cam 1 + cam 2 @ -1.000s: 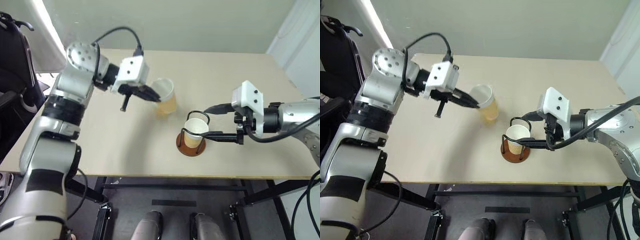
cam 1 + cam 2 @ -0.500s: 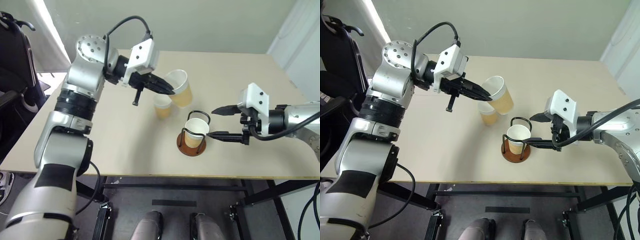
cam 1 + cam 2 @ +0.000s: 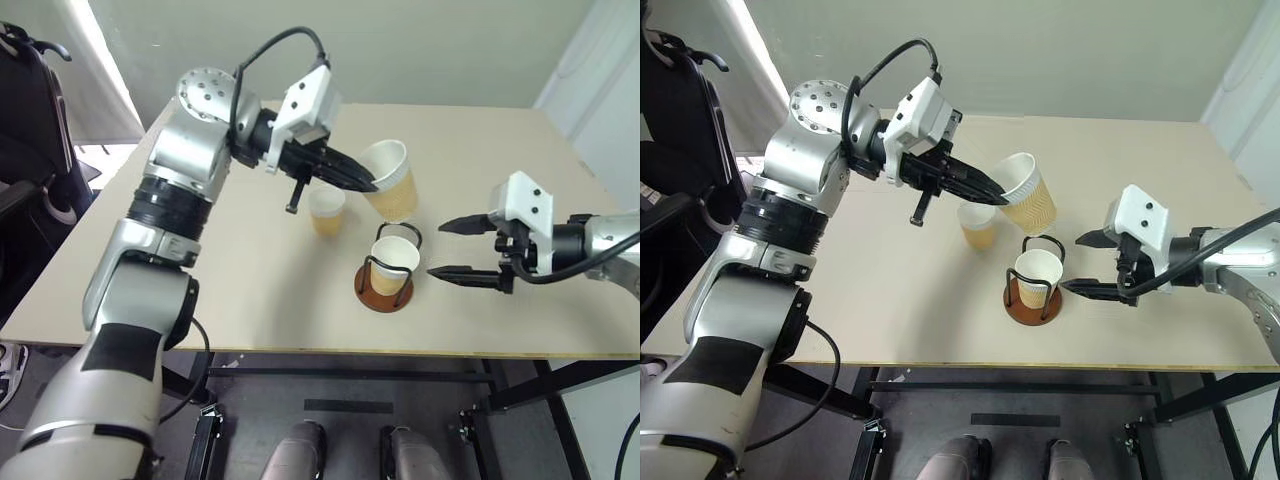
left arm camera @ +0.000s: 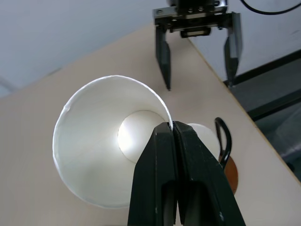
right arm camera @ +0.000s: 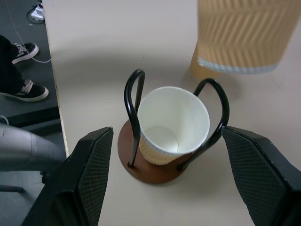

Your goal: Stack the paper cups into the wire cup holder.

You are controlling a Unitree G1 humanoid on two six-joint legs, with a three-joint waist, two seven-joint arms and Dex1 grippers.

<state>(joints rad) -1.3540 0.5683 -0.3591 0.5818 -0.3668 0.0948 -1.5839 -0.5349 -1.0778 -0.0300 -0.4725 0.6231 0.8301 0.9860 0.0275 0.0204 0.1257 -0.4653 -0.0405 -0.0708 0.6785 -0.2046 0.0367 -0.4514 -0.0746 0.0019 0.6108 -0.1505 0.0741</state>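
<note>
The left gripper (image 3: 998, 195) has its two black fingers (image 4: 181, 160) pressed together on the white rolled rim of a paper cup (image 3: 1028, 195), one finger inside the wall and one outside — a pinch grip that carries the cup tilted in the air, its mouth turned toward the gripper and its tan-yellow base hanging above and slightly behind the wire cup holder (image 3: 1032, 300). The right gripper (image 3: 472, 250) stands with its fingers spread wide and empty, level with the holder and just to its right, touching neither the wire loops nor any cup; seen from the right wrist, the holder lies squarely between the two pads (image 5: 91, 160). Inside the holder a first paper cup (image 5: 173, 123) sits upright on the rust-brown disc base, framed by the black wire loops, its open mouth facing up. A third paper cup (image 3: 327, 210) stands upright on the tan tabletop (image 3: 200, 280), just behind and to the left of the holder, partly under the left arm. Progress, judged from this arrangement: one cup is seated, a second is in transit — it apparently needs to be righted and lowered into the seated cup — and the third is not yet picked up. Roughly a third of the stacking is done, with two insertions left.
</note>
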